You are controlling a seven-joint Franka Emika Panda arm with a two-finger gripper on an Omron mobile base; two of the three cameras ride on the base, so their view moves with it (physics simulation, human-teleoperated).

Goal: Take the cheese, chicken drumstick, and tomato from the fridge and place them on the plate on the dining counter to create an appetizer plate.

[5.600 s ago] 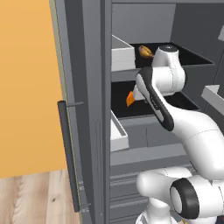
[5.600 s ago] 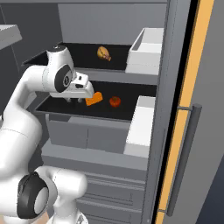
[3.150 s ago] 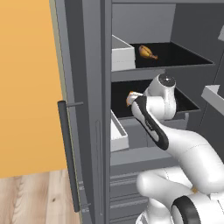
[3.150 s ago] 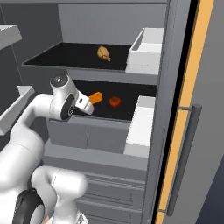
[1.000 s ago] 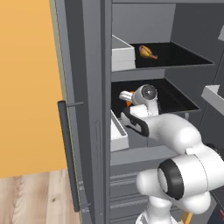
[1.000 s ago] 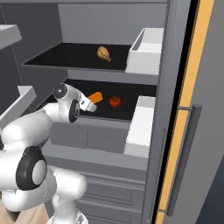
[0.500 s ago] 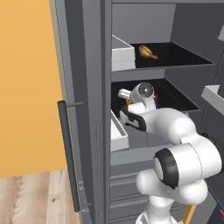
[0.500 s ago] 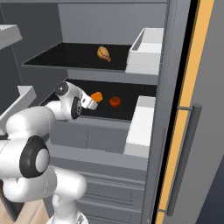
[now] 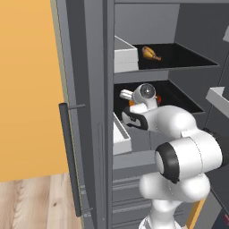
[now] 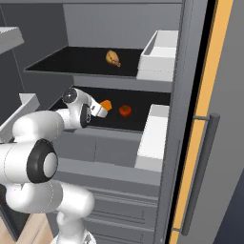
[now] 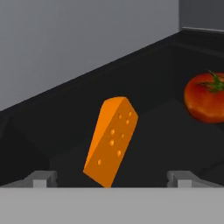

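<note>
I had the gripper (image 11: 111, 177) reaching into the fridge (image 10: 119, 43) at the middle shelf (image 10: 133, 119), jaws spread as wide as they go and holding nothing. In the hand view the cheese (image 11: 110, 141) sat squarely between the two finger tips, a tall orange wedge leaning a little, its lower corner down near the gap. The tomato (image 11: 205, 97) lay off to one side on the same black shelf, apart from the cheese, and the chicken drumstick (image 10: 113, 58) rested on the shelf above, beside a white door bin (image 10: 159, 56).

From the right base view the hand looked just short of the cheese (image 10: 106, 105), with the tomato (image 10: 125, 110) a little beyond it; from the left base view the arm hid most of that shelf, though the chicken drumstick (image 9: 151, 53) showed plainly on the upper one.

My reckoning was that the cheese came first. To do it well I wanted to ease straight forward along the line I already had, keeping the wedge centred so both pads met its flat faces rather than a sloping edge, which I judged would squirt it sideways. I meant to go deep enough to catch the thick part, stay just clear of the shelf, and close slowly, since a thin wedge standing on end could tip if one finger touched before the other
</note>
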